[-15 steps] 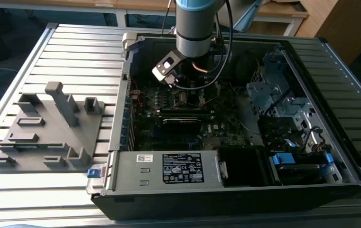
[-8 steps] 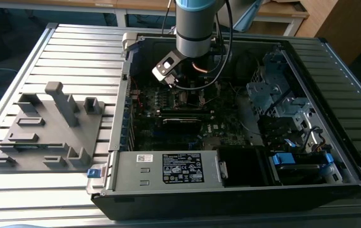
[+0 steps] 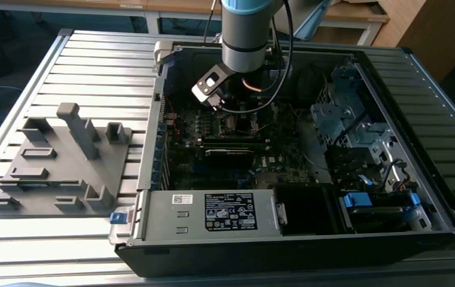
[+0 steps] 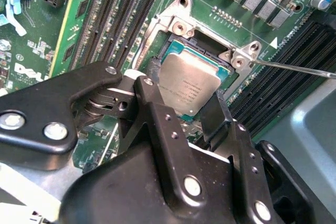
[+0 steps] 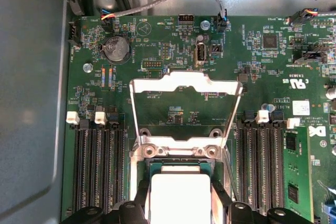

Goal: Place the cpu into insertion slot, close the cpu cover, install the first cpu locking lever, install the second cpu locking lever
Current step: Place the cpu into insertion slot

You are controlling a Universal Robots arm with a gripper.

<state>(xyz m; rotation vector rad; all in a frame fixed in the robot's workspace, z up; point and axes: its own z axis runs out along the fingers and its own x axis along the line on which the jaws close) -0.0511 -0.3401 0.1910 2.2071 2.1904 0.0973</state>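
Tool point(image 4: 185, 88) is clamping the cpu point(image 4: 191, 77) by two opposite edges, low over the socket point(image 4: 176, 27). Risk: a tilted release could be bending socket pins. First wrist view is showing the cpu cover point(image 5: 184, 81) swung open; second wrist view is showing the cpu's corner alignment.

The arm point(image 3: 247, 36) is hanging down into an open computer case point(image 3: 291, 257) lying on the slatted worktop point(image 3: 100, 66). A grey tray point(image 3: 124, 173) is sitting beside it, at the exterior view's left.
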